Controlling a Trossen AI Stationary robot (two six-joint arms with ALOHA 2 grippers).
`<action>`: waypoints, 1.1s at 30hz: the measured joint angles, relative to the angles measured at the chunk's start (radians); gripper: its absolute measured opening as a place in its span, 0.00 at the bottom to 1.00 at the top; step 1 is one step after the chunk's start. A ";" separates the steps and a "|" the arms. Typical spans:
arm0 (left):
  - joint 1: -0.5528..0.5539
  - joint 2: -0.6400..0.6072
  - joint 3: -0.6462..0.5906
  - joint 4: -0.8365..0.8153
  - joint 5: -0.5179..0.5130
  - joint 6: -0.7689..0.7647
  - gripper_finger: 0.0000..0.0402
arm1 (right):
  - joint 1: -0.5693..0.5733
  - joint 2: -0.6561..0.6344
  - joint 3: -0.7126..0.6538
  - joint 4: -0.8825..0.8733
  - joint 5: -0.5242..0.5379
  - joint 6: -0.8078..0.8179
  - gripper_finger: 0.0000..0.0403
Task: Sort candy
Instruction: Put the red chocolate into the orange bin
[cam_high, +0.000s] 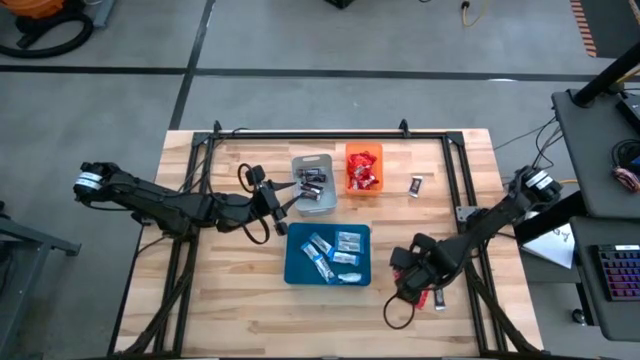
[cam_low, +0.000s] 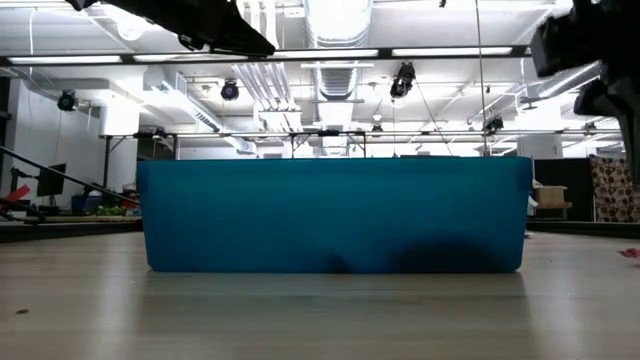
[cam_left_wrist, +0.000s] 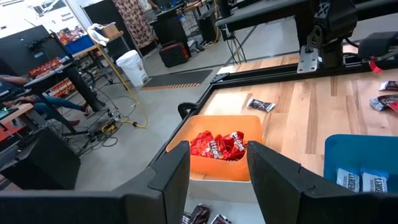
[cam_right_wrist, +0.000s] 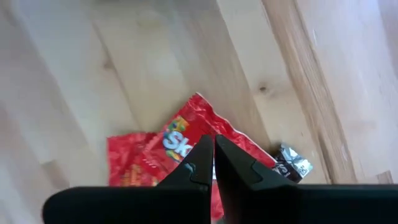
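Note:
Three trays stand mid-table. The grey tray (cam_high: 313, 182) holds dark mini bars, the orange tray (cam_high: 364, 170) holds red packets (cam_left_wrist: 217, 146), and the blue tray (cam_high: 328, 253) holds blue-and-white bars (cam_high: 335, 250). My left gripper (cam_high: 290, 197) hovers open at the grey tray's left edge, nothing between its fingers (cam_left_wrist: 180, 180). My right gripper (cam_high: 408, 272) points down right of the blue tray, shut, at a shiny red packet (cam_right_wrist: 180, 140). A dark mini bar (cam_right_wrist: 292, 163) lies on the wood beside it, and another (cam_high: 416, 184) lies right of the orange tray. My right gripper's two shut fingers come from above and point almost straight down. The fingertips (cam_right_wrist: 202, 158) hide part of the red packet from view, so I cannot tell whether they have hold of any part of the wrapper. The packet spreads out below them over the wood.
More red wrapper (cam_high: 424, 297) and a dark bar (cam_high: 440, 300) lie near the table's right front. A black rail frame (cam_high: 330, 135) runs along the far and side edges. In the low view the blue tray's wall (cam_low: 335, 215) hides most of the table.

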 joint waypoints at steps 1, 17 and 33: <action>0.000 0.000 0.000 0.000 0.000 0.000 0.36 | 0.000 -0.010 0.004 0.000 0.004 0.002 0.02; 0.000 0.000 0.000 0.005 0.001 0.000 0.36 | 0.000 -0.203 0.054 0.136 0.318 -0.140 0.02; 0.000 0.000 0.000 0.006 0.004 -0.004 0.36 | 0.005 -0.082 0.050 0.062 0.050 -0.192 0.14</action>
